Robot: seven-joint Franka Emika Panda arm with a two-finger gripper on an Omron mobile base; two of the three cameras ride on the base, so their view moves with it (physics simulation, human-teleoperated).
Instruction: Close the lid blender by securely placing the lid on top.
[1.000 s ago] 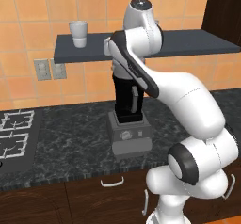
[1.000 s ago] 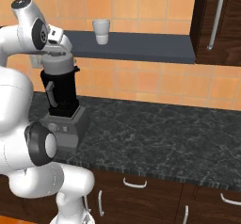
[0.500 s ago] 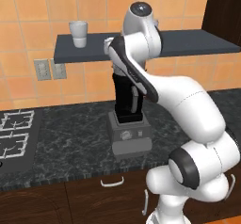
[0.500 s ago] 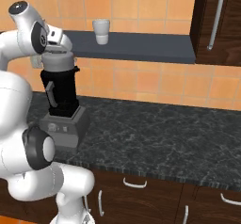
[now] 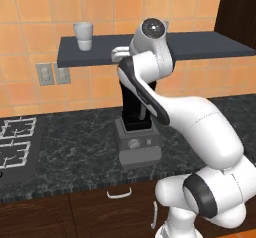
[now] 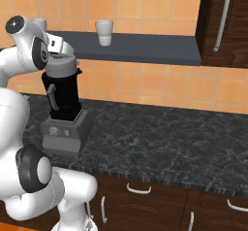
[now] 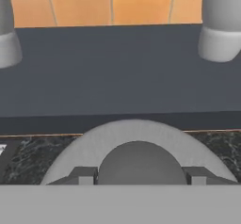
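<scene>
The light is bright and even, like soft daylight, with no lamp to be seen. The orange wall tiles (image 5: pixel 30 27) look warm and clear. No shadow lies under the dark shelf (image 6: pixel 145 48), behind the pincer. The white arm (image 5: pixel 200 127) shines a little on its round parts, but there is no harsh glare. The black counter (image 6: pixel 164 138) stays dull and speckled. Up close, the lid (image 7: pixel 136 148) and the two cups (image 7: pixel 221 25) look soft and fuzzy. Edges look a bit jagged and blocky. Straight lines stay straight near the borders.
</scene>
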